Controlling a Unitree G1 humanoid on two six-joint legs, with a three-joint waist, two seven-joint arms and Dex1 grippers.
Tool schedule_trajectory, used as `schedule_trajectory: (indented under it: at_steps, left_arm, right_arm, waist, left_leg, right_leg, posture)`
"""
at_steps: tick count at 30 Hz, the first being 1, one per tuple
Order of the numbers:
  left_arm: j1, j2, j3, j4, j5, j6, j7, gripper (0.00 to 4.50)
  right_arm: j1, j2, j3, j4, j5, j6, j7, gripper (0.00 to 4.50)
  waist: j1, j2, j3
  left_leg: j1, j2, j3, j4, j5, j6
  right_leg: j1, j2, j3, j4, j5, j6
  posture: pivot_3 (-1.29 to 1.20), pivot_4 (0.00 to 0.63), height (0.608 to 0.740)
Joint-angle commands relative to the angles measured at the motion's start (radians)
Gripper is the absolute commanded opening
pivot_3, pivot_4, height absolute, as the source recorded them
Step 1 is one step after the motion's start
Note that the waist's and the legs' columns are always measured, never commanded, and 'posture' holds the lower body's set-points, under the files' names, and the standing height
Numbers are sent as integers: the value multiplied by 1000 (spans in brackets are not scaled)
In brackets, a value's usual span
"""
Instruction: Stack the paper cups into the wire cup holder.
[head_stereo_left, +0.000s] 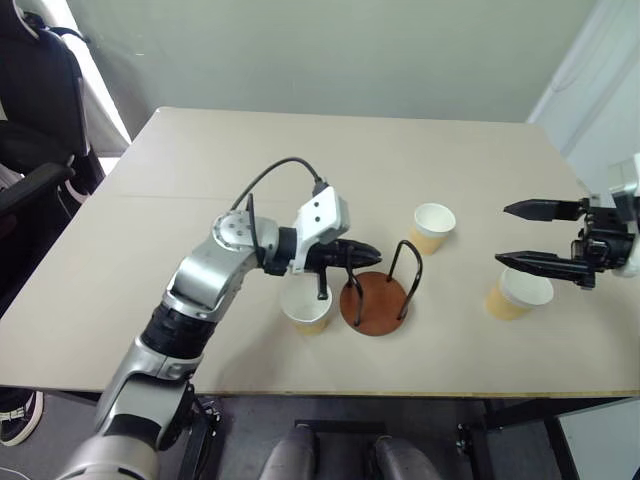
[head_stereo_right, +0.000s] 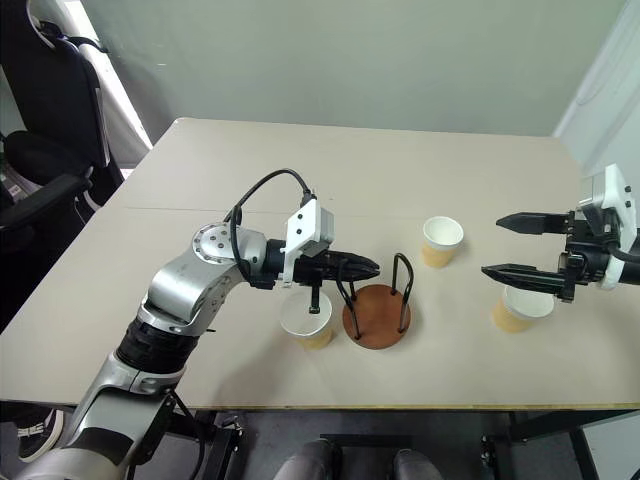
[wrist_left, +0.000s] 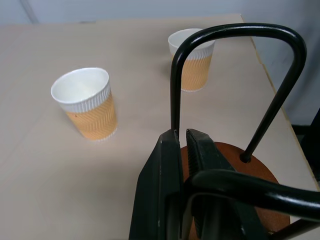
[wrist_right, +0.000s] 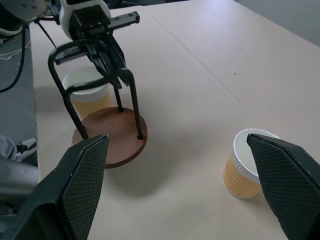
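Observation:
The wire cup holder (head_stereo_left: 378, 303), a reddish-brown disc with two black hoops, hangs just above the table near its front edge. My left gripper (head_stereo_left: 368, 252) reaches over it from the left and is shut on the top of its nearer hoop (wrist_left: 235, 187). One paper cup (head_stereo_left: 308, 308) stands upright against the holder's left side, under that wrist. A second cup (head_stereo_left: 433, 227) stands to the right of the holder and further back. A third cup (head_stereo_left: 518, 293) sits at the right, just below my open right gripper (head_stereo_left: 502, 235), which hovers with nothing between its fingers.
The beige table (head_stereo_left: 200, 190) has bare surface across its back and left. Its front edge runs close below the holder and cups. A black chair (head_stereo_left: 30, 110) stands off the table's left side.

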Motion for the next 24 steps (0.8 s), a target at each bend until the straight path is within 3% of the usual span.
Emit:
schedule_trajectory:
  at_steps: [1,4,14,24]
  left_arm:
    - [0,-3,-1,-33,1,-24,-14,32]
    - [0,-4,-8,-23,-4,-31,-29,770]
    - [8,0,-44,6,58,-88,-47,4349]
    - [-13,70,-12,17,93,-133,-75,4349]
  right_arm:
    - [6,-25,-59,-38,28,4,-5,4500]
    - [7,-25,-58,-37,28,4,-7,4500]
    - [-7,-21,-40,-23,20,-3,-13,4500]
    - [-1,-24,-45,-26,21,-4,-10,4500]
  waist:
    - [0,0,0]
    - [-1,0,0]
    - [0,0,0]
    - [0,0,0]
  left_leg:
    - [0,0,0,0,0,0]
    - [0,0,0,0,0,0]
    - [0,0,0,0,-1,2]
    - [0,0,0,0,-2,2]
  right_leg:
    - [0,0,0,0,0,0]
    - [0,0,0,0,0,0]
    - [0,0,0,0,0,0]
    - [0,0,0,0,1,0]
  posture:
    - [0,150,740]
    - [0,150,740]
    - [0,150,740]
    - [0,150,740]
